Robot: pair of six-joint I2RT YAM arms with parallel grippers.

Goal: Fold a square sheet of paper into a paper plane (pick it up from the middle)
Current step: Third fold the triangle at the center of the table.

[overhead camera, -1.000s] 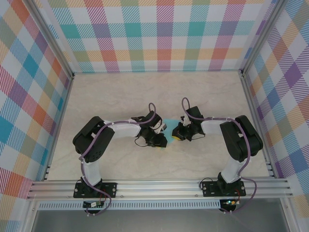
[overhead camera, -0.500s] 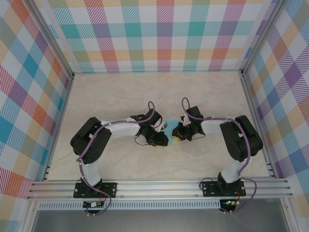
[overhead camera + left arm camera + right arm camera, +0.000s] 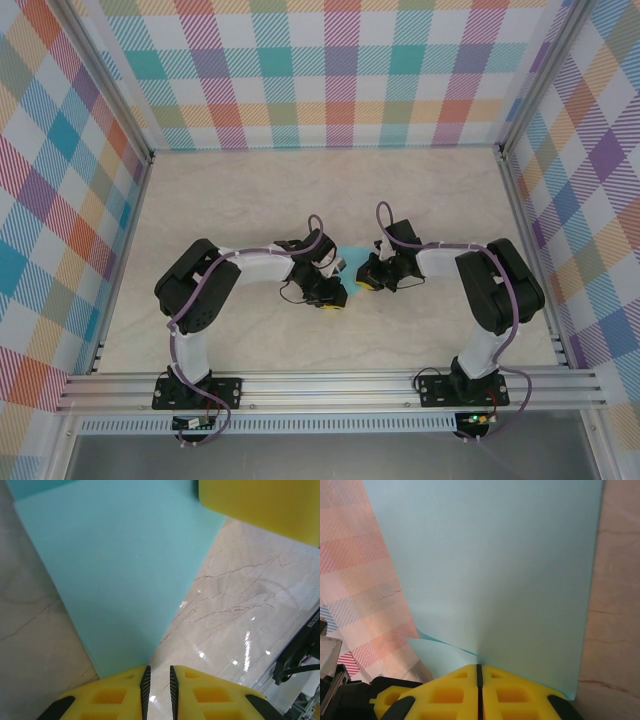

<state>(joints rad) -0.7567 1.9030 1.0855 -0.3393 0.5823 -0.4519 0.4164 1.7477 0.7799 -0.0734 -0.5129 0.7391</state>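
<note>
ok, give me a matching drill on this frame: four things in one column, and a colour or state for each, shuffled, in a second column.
Column one:
1. right claw
2. square sheet of paper
3. table
4. back wall

Column two:
A. pale marble pattern
B. shut on the sheet's edge
C. multicolour plaid
D. plain light turquoise

Pairs: 1-B, 2-D, 3-A, 4-C

The table (image 3: 230, 200) lies open out to the walls (image 3: 340, 80). Mid-table, left gripper (image 3: 333, 297) and right gripper (image 3: 366, 284) crowd together over the paper (image 3: 351, 251).
</note>
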